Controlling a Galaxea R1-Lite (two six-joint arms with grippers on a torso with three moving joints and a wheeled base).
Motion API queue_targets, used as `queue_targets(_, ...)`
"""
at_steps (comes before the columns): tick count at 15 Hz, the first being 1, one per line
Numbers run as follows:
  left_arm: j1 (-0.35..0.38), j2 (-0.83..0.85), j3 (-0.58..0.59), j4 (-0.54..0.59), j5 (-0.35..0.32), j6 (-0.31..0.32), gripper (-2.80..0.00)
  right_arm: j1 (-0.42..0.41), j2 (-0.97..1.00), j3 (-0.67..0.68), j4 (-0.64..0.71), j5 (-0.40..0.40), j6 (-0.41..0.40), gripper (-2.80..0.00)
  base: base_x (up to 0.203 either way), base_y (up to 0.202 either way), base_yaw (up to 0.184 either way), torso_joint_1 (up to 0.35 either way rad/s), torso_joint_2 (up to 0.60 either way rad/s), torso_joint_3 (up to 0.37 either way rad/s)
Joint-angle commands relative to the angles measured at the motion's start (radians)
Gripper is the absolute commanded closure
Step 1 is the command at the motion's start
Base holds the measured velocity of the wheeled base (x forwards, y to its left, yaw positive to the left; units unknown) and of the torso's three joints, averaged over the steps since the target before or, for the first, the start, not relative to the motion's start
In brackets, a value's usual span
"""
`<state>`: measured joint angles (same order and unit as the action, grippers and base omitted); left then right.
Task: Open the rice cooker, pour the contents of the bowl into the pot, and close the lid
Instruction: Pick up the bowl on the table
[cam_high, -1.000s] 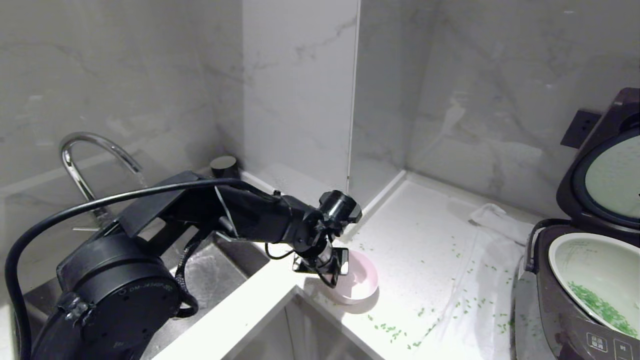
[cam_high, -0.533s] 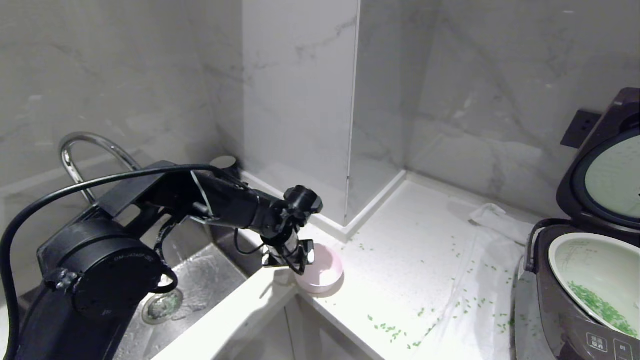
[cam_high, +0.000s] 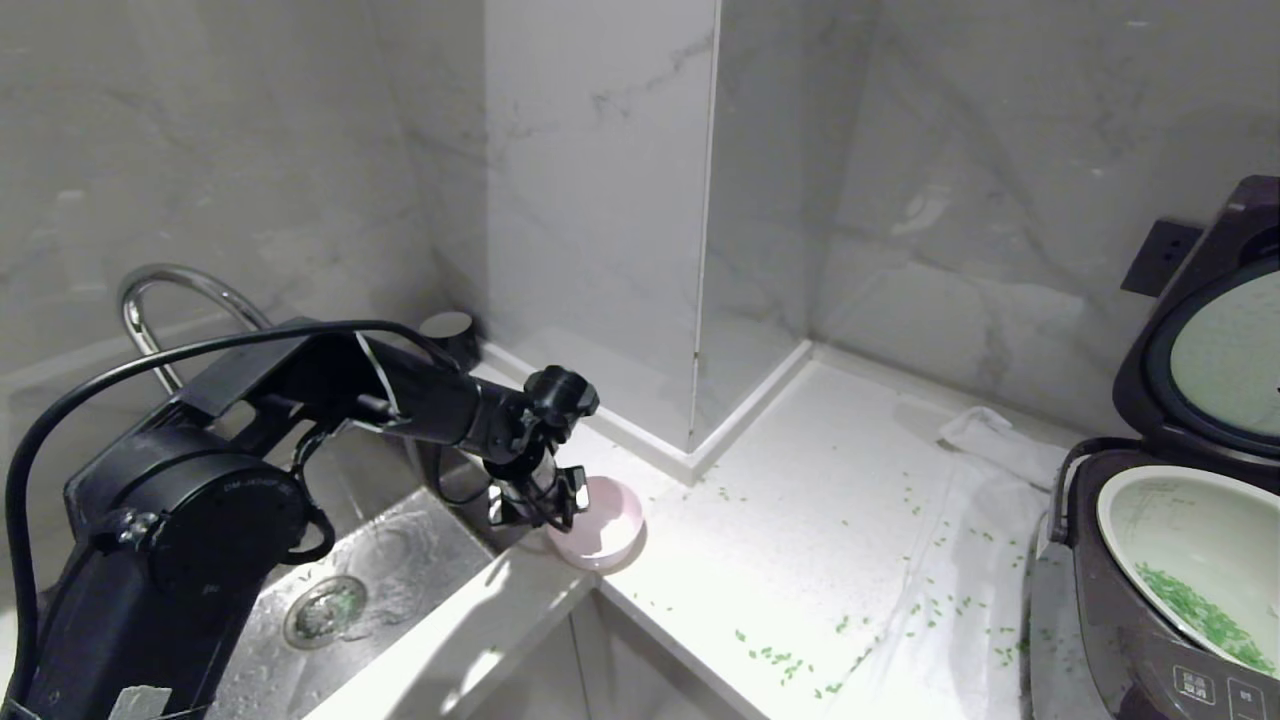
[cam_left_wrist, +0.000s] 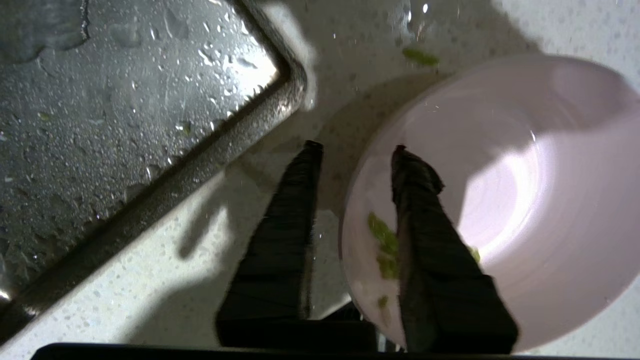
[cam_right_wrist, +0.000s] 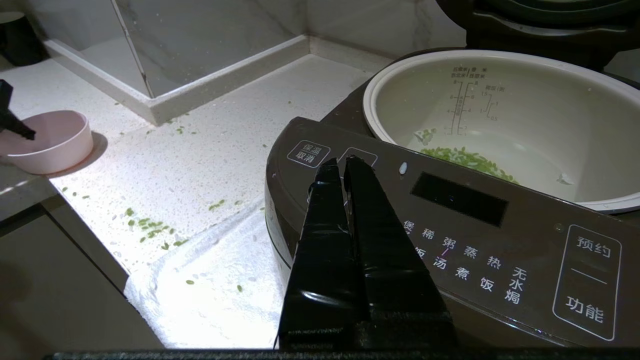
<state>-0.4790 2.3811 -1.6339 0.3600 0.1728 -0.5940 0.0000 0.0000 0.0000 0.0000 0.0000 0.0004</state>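
Left gripper (cam_left_wrist: 352, 150) astride the rim of the pink bowl (cam_high: 603, 522) by the sink (cam_high: 400, 560) — jaws parted — right gripper (cam_right_wrist: 340, 167) pressed together near the rice cooker (cam_right_wrist: 475, 210).

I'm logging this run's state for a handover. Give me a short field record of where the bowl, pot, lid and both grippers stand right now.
bowl: upright on the counter corner by the sink, nearly empty
pot: in the cooker, green bits inside
lid: raised open
left gripper: jaws parted, straddling the bowl's rim
right gripper: jaws shut, before the cooker's panel
spill: green bits scattered on the counter
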Motion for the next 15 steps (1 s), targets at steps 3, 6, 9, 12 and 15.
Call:
queue_targets(3,-0.012,0.039,-0.020,-0.006,0.002,0.000,-2.80,0.000,0.000,0.002,0.000,0.000,0.001,0.00,0.000,0.000,0.000,0.000,0.00,0.000)
queue_targets(6,-0.016,0.060,-0.018,-0.004,0.013,-0.001,-2.80,0.000,0.000,0.002,0.000,0.000,0.000,0.00,0.000,0.000,0.000,0.000,0.00,0.000)
queue_targets(9,-0.024,0.066,-0.024,-0.006,0.014,-0.015,-2.80,0.000,0.000,0.002,0.000,0.000,0.001,0.00,0.000,0.000,0.000,0.000,0.00,0.000)
queue_targets(12,-0.027,0.063,-0.026,-0.007,0.014,-0.015,0.00,0.000,0.000,0.002,-0.001,0.000,0.000,0.00,0.000,0.000,0.000,0.000,0.00,0.000)
queue_targets(15,-0.029,0.063,-0.026,-0.007,0.014,-0.017,0.00,0.000,0.000,0.002,0.000,0.000,0.000,0.00,0.000,0.000,0.000,0.000,0.00,0.000)
